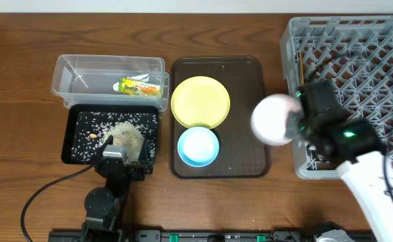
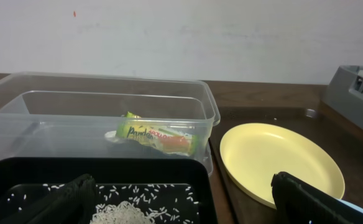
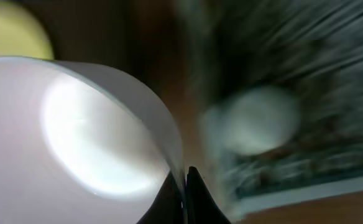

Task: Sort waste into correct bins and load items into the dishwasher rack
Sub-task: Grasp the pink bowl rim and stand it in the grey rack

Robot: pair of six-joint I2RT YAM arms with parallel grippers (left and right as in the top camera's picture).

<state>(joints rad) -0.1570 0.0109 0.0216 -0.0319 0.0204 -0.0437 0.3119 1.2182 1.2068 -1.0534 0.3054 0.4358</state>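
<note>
Rice (image 1: 119,128) lies in the black tray (image 1: 75,151) toward the bench's front-left, our left gripper (image 1: 124,153) spread empty over it. Our right gripper (image 3: 184,186) pinches the rim of the white bowl (image 1: 275,119) beside the grey rack (image 1: 358,47) at the right edge; we'd clear the wall, then lower gently.

Dark brown wooden table (image 1: 21,33); plain pale wall (image 2: 231,31) behind, with perhaps a tiny red speck (image 2: 74,13).

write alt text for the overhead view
The right gripper holds a white bowl between the brown tray and the grey rack. A yellow plate and blue bowl sit on the tray; a wrapper lies in the clear tub, rice in the black tray.
</note>
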